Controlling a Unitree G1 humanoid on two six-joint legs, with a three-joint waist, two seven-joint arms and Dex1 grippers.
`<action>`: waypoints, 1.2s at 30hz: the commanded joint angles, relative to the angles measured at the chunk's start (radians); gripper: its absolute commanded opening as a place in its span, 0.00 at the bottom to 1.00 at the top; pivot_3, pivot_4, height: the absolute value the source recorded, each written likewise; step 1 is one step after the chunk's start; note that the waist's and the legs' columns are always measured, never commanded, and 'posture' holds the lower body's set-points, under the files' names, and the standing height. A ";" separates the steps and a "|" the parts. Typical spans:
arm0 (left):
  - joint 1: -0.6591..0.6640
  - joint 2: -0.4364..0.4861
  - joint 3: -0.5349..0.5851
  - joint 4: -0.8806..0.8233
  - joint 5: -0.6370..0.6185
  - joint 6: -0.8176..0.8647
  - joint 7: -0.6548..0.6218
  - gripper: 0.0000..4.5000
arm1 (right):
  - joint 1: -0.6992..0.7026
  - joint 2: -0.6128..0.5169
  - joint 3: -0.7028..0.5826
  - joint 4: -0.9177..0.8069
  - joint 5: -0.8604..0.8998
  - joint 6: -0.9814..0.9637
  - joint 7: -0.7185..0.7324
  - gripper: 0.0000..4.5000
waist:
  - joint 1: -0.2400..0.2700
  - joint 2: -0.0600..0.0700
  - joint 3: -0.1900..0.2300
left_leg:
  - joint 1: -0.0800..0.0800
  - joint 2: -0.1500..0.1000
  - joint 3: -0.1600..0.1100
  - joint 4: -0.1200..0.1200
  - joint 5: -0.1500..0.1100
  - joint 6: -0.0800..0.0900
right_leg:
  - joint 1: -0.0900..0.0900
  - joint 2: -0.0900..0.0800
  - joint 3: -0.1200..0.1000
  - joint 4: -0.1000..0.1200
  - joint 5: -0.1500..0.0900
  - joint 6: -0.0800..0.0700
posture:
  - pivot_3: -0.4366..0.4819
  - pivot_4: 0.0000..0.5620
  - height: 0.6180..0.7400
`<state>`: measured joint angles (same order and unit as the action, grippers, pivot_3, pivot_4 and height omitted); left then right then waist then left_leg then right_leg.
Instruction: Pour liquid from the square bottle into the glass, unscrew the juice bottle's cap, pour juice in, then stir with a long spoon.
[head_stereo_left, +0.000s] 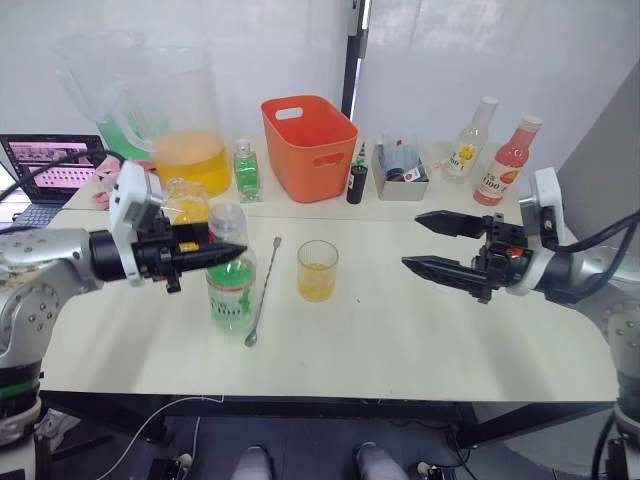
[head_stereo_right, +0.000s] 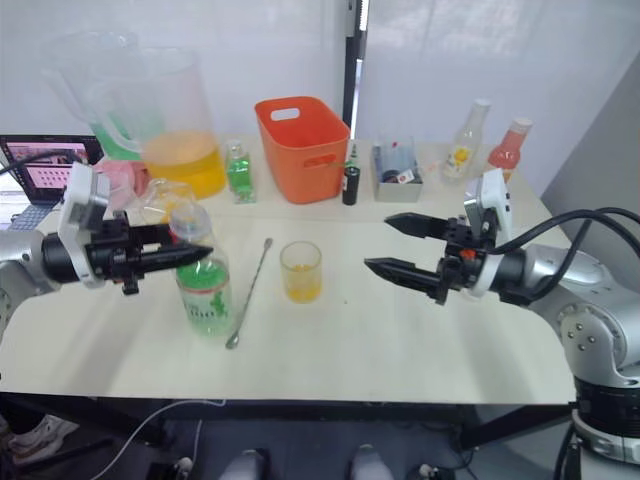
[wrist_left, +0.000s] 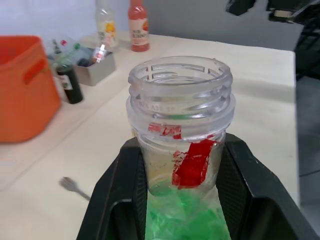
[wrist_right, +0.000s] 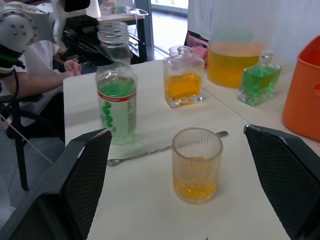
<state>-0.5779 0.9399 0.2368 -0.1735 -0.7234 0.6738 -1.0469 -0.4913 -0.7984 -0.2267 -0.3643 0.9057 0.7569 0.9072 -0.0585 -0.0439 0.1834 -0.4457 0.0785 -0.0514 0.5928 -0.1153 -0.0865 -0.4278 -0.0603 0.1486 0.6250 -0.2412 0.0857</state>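
Gripping the neck of the juice bottle (head_stereo_left: 230, 285), the left tool (head_stereo_left: 222, 253) has its two fingers pinched around it just under the threaded mouth; the cap is already off. The bottle is held upright just off the bench (head_stereo_left: 420, 340), holding green juice. The glass (head_stereo_left: 317, 270) sits near it with a shallow layer of amber liquid, and the long spoon (head_stereo_left: 262, 292) lies between them. The square bottle (wrist_right: 183, 82) stands behind. The right tool (head_stereo_left: 432, 242) hovers with fingers spread wide, holding nothing, well apart from the glass. Risks, as judged: the open bottle could slip in a neck-only pinch once tilted; pouring wide could miss the glass; a swing could knock spoon or glass.
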 joint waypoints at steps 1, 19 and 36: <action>-0.095 -0.040 -0.023 0.062 0.070 -0.111 0.021 0.32 | 0.003 0.012 -0.014 -0.048 0.007 -0.015 -0.027 0.99 | 0.001 0.000 0.000 | 0.000 0.000 0.000 0.000 0.001 0.001 | 0.000 0.000 0.000 0.000 0.000 0.000 | 0.48 0.27 1.00; -0.484 -0.340 -0.288 0.791 0.599 -1.051 0.023 0.32 | 0.107 0.011 -0.043 -0.214 0.027 0.056 -0.273 0.99 | 0.016 0.000 0.000 | -0.002 0.000 -0.001 -0.002 0.003 0.004 | 0.000 0.001 0.000 0.002 0.000 0.003 | 0.48 0.27 1.00; -0.567 -0.397 -0.410 1.138 0.987 -1.547 0.439 0.32 | 0.119 0.014 -0.038 -0.282 0.092 0.091 -0.391 0.99 | 0.017 0.000 0.000 | -0.003 0.000 -0.001 -0.001 0.003 0.004 | 0.000 0.001 0.000 0.003 0.004 0.010 | 0.48 0.27 1.00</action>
<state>-1.0995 0.5297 -0.1814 0.9898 0.2551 -0.8222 -0.6592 -0.3666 -0.7749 -0.2425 -0.6063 0.9717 0.8443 0.5261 -0.0414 -0.0441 0.1835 -0.4490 0.0782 -0.0527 0.5918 -0.1126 -0.0823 -0.4282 -0.0595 0.1483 0.6278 -0.2373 0.0954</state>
